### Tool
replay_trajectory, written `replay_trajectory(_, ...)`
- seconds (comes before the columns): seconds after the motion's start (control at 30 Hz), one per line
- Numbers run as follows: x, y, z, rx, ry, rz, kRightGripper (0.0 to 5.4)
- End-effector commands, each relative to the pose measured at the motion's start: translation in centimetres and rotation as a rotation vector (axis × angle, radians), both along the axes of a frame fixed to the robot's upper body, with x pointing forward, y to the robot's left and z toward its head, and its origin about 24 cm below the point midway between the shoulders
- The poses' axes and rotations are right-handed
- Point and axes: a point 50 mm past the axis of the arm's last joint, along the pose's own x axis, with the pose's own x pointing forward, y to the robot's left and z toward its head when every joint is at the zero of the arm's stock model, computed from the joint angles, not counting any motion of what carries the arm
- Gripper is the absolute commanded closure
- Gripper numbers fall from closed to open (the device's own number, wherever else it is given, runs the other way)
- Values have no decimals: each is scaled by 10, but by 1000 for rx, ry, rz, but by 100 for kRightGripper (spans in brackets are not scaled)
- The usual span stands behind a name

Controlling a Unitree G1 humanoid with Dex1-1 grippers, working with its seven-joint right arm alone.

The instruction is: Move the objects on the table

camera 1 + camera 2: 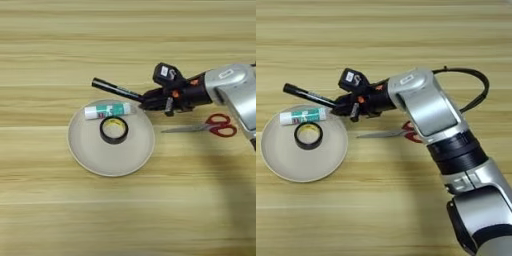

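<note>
Gripping the black marker pen (pixel 114 90) in the clenched right tool (pixel 146 100) just beyond the beige plate (pixel 90 155) on the wooden worktop (pixel 125 215), glue stick (pixel 107 110) and tape ring (pixel 114 130) already lying inside, red-handled scissors (pixel 210 126) probably waiting outside.

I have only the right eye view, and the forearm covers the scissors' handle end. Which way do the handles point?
Observer: To the robot's right. The scissors lie flat, with their blades toward the plate.
Operator: Are the blades open?
Observer: No, they lie together, and both red loops show whole.
Operator: Is the gripper near those loops?
Observer: No. The gripper, shut on the marker, is further left, beyond the blade tips.
</note>
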Motion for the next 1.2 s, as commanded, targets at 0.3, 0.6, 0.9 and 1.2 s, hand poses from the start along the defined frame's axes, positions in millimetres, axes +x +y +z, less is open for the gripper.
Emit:
replay_trajectory(0.3,17,-28,40,21,-198,-115,462)
replay_trajectory(0.6,29,-52,33,5,-197,-212,462)
replay_trajectory(0.9,41,-64,20,-27,-171,-266,462)
replay_trajectory(1.2,48,-72,6,-58,-142,-300,462)
